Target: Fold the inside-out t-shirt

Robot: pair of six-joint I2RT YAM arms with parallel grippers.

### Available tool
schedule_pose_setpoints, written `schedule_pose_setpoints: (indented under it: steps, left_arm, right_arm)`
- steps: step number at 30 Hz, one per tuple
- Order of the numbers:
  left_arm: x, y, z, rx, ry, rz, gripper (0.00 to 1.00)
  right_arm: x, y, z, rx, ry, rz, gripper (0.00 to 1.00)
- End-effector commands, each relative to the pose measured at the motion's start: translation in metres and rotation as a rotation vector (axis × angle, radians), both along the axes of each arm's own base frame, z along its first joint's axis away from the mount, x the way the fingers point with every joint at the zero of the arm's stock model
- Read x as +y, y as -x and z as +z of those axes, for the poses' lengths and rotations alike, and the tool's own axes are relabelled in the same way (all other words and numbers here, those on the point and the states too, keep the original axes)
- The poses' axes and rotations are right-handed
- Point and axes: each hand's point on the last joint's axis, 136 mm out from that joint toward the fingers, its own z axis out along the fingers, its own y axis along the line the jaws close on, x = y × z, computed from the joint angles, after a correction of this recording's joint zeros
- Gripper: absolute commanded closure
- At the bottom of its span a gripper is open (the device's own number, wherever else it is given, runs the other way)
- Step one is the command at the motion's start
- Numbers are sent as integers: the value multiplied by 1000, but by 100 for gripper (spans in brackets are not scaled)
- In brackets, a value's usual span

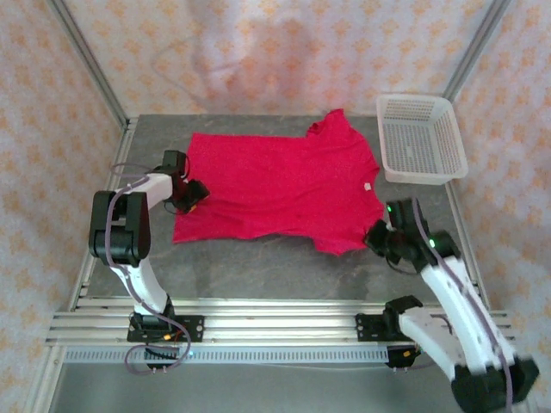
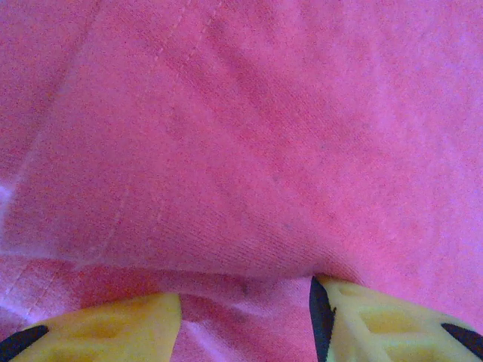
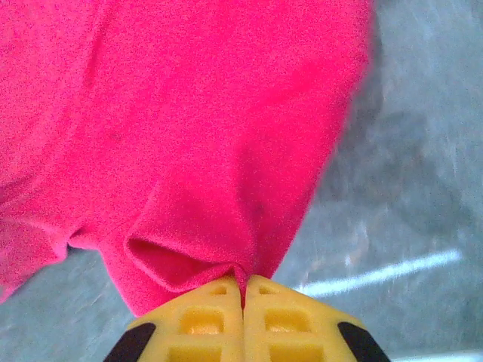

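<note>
1. Although nothing is folded yet, a first grip has been made nearest the arms. On the near right of the surface (image 1: 275, 275), the right hand (image 1: 379, 234) has its jaws pressed together on the tip of the near sleeve of the inside-out t-shirt (image 1: 275, 185). The wrist view shows red cloth pinched where the yellow pads (image 3: 219, 317) meet.
2. Slightly farther, at the shirt's left edge, the left hand (image 1: 191, 194) has its jaws apart. Cloth lies loose in the gap, and I judge it not clamped.
3. The t-shirt lies spread flat across the middle of the surface, hem to the left and sleeves and neck to the right. A small white tag (image 1: 366, 185) shows near the neck.
4. At the far right stands a white basket (image 1: 422, 178), close beside the shirt. I cannot tell whether they touch.
5. My judgement is that the task is at its very start, with one corner held, the opposite edge not yet gripped, and every fold left to do.
6. Close up, the left wrist view blurs into red weave and a faint seam, so the exact spot under that hand is unclear. The neckline is hard to make out from above.
</note>
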Motion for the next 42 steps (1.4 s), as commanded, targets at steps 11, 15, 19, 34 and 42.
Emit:
schedule_pose_setpoints:
  steps: [11,15,19,34,42]
  left_arm:
    - [13,24,22,31,-67,12,49]
    - [5,19,50,-21,-99,-26,49]
    - [-17,6,63,-61,-93,-92,47]
    - [22,-81,-14,87,-27,9,44]
    - [65,-110,-34,115,-53,86,44]
  right_arm:
    - [18,-8,-14,110,-91,-29,46]
    - [24,-67,-24,65,-45,-34,46]
    - [20,-132,-44,59,34,-66,45]
    - [9,-288,-141,231,120,-133,44]
    - [6,-336,-157,258,175,-114,44]
